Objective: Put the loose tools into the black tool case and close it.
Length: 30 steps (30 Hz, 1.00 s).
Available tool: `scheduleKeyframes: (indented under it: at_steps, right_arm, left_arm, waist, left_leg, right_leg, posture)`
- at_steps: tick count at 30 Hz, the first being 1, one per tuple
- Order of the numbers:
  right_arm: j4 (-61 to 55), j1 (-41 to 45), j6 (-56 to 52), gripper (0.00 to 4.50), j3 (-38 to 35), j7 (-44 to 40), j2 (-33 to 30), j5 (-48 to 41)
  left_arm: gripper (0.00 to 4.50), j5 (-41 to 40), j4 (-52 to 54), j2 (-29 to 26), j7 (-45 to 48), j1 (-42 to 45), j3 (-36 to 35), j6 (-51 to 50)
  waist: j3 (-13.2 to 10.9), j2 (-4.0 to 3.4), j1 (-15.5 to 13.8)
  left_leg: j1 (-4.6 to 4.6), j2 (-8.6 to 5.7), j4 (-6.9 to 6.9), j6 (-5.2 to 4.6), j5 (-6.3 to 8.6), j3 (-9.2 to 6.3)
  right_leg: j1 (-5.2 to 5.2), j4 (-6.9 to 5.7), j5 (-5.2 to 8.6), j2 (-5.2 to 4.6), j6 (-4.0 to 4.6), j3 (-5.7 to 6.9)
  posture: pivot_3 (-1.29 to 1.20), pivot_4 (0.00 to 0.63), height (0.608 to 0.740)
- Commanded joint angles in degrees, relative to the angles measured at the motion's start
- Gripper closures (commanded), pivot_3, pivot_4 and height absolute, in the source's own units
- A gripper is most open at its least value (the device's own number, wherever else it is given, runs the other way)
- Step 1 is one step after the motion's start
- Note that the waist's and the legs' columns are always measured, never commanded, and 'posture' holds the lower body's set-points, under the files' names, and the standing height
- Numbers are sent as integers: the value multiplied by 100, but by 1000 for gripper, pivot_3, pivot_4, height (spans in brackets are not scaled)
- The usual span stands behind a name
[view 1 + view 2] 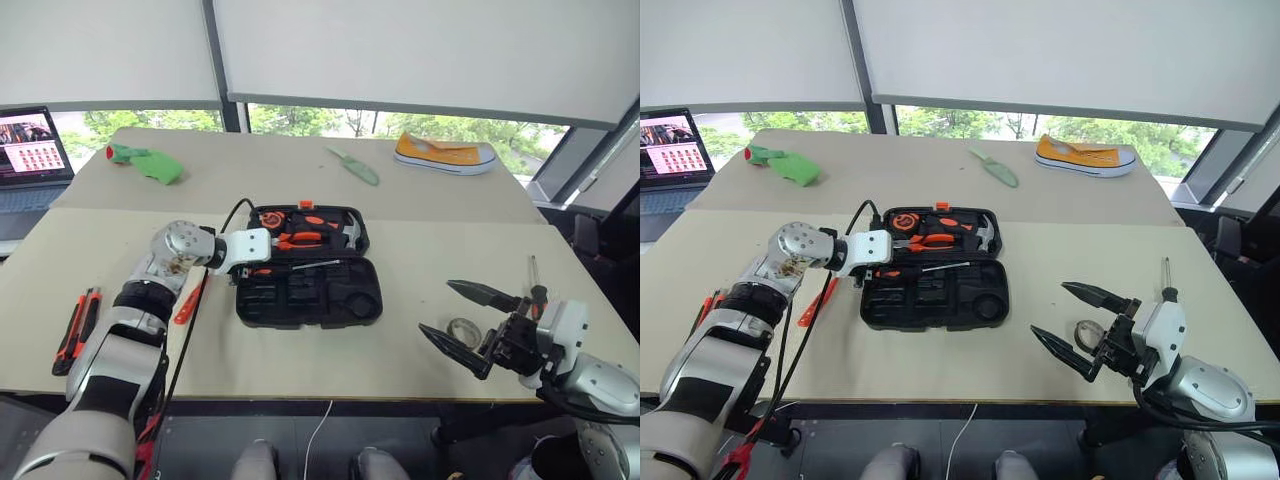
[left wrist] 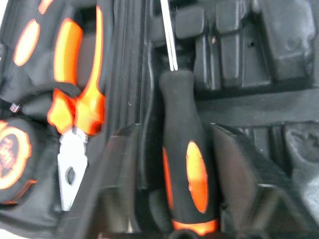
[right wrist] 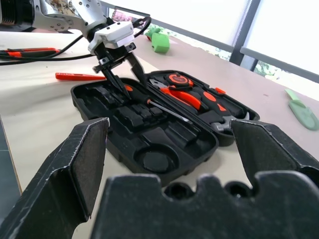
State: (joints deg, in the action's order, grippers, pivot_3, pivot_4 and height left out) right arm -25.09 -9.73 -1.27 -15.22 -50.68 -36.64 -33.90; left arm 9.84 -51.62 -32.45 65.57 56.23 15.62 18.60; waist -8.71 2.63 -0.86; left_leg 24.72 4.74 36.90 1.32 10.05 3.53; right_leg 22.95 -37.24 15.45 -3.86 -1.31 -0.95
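**Ana:** Black tool case (image 1: 308, 292) lies open in the middle of the near table (image 1: 400, 340), its far half holding pliers (image 1: 298, 239), a tape measure (image 1: 271, 218) and a hammer (image 1: 347, 232).

**Ben:** And the left gripper (image 3: 121, 71)?

**Ana:** Down in the near half at the case's left end. Its fingers stand apart on either side of an orange-and-black screwdriver (image 2: 187, 164), which lies along the hinge line. Whether either pad touches the handle, I cannot quite tell from the wrist view.

**Ben:** The right gripper (image 1: 1072, 317)?

**Ana:** Spread wide, above the table's near right edge, gripping nothing. The tape roll (image 1: 462, 329) sits on the table just behind its fingers, and a second screwdriver (image 1: 535, 278) lies near it.

**Ben:** What else is loose?

**Ana:** The slim orange screwdriver (image 1: 188, 303) left of the case beside the left arm, and the utility knife (image 1: 78, 330) well out towards the left edge.
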Motion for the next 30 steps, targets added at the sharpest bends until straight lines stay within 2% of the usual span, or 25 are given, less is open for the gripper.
scheduleKeyframes:
  at_steps: [1, 3, 6, 12, 21, 30]
  right_arm:
    - [-186, -8, -49, 0, -104, -13, -5, -107]
    - [-196, -28, -75, 0, -99, -16, 0, -125]
    - [-200, -28, -90, 0, -63, 3, 30, -109]
    - [-184, -27, -99, 0, -24, 46, 76, -80]
    - [-171, -293, -39, 0, -85, 125, 189, -54]
    - [-139, -383, 32, 0, -82, 211, 325, 80]
  left_arm:
    - [1573, -728, 185, 176, 63, 170, -601, -312]
    - [1573, -924, 257, 236, 78, 145, -778, -612]
    - [2304, -1042, 406, 316, 121, 35, -847, -985]
    - [4474, -791, 677, 538, -154, -315, -613, -1518]
    - [4474, -372, 1049, 696, -412, -682, -150, -2252]
    - [4474, -229, 662, 910, -785, -776, -95, -1990]
  waist:
    - [0, 0, 1]
    - [0, 0, 15]
    - [0, 0, 22]
    - [0, -1, 20]
    - [8, -14, 17]
    - [28, -42, 7]
  left_leg:
    - [1, -1, 1, -1, -1, 0]
    - [3, -1, 1, -1, -1, 0]
    - [2, -1, 0, -1, -1, -2]
    - [1, -1, 1, -2, -1, -4]
    - [-20, 0, 1, -1, -1, -9]
    - [-55, -2, 1, -1, -1, -11]
  right_leg:
    - [0, 0, 0, 0, -1, -1]
    - [1, 1, -1, 0, -2, -3]
    - [2, 1, -1, 4, -2, -4]
    - [0, 0, -1, 6, -2, -7]
    - [-25, 2, -1, 13, -2, -11]
    - [-69, 9, 11, 12, -19, -17]
  posture:
    - [0, 150, 740]
    - [0, 150, 740]
    - [0, 150, 740]
    - [0, 150, 740]
    - [0, 150, 740]
    - [0, 150, 740]
